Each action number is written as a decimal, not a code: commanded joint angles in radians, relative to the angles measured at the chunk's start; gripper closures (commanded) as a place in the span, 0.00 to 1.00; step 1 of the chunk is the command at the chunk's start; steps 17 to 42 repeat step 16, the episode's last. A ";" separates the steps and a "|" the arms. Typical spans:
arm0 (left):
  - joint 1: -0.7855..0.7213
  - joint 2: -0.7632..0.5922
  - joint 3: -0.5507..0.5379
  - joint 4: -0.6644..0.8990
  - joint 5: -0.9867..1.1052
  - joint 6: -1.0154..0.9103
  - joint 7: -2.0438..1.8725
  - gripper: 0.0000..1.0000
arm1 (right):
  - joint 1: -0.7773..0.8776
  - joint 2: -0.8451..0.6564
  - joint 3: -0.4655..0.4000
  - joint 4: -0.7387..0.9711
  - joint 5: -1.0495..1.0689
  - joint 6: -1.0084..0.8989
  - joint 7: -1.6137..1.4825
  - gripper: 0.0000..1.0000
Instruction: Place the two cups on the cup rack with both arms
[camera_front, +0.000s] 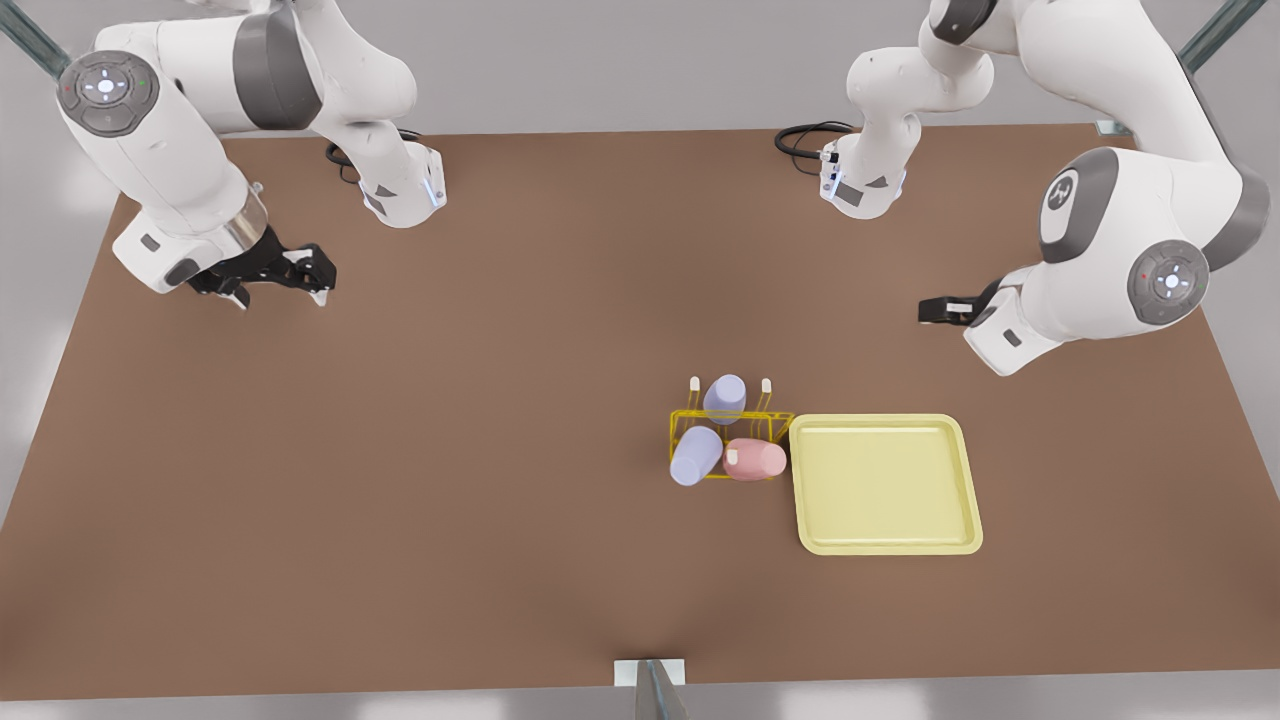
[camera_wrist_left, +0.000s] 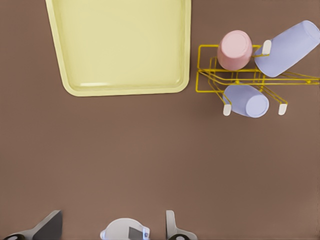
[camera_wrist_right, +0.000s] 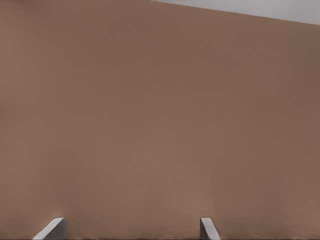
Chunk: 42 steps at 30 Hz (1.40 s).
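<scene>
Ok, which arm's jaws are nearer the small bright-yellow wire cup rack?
Left. The left arm holds its jaws beyond the cup rack, toward the front view's right; the right arm holds its jaws much farther off, at the front view's left.

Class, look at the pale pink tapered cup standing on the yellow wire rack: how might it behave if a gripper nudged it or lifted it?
The pale pink tapered cup stands upside down in the thin yellow wire rack, so a nudge would probably tip it. Its smooth, handleless wall may slip between fingers. It looks small and hollow, likely light, so the rack might shift with it.
</scene>
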 joint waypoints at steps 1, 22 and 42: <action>-0.003 -0.001 -0.001 0.000 -0.009 -0.002 -0.016 0.00 | 0.002 -0.013 -0.022 -0.046 0.026 -0.014 0.052 0.00; -0.008 0.022 -0.018 -0.001 -0.006 -0.004 -0.024 0.00 | -0.001 -0.045 -0.085 -0.099 0.075 -0.014 0.038 0.00; -0.008 0.022 -0.018 -0.001 -0.006 -0.004 -0.024 0.00 | -0.001 -0.045 -0.085 -0.099 0.075 -0.014 0.038 0.00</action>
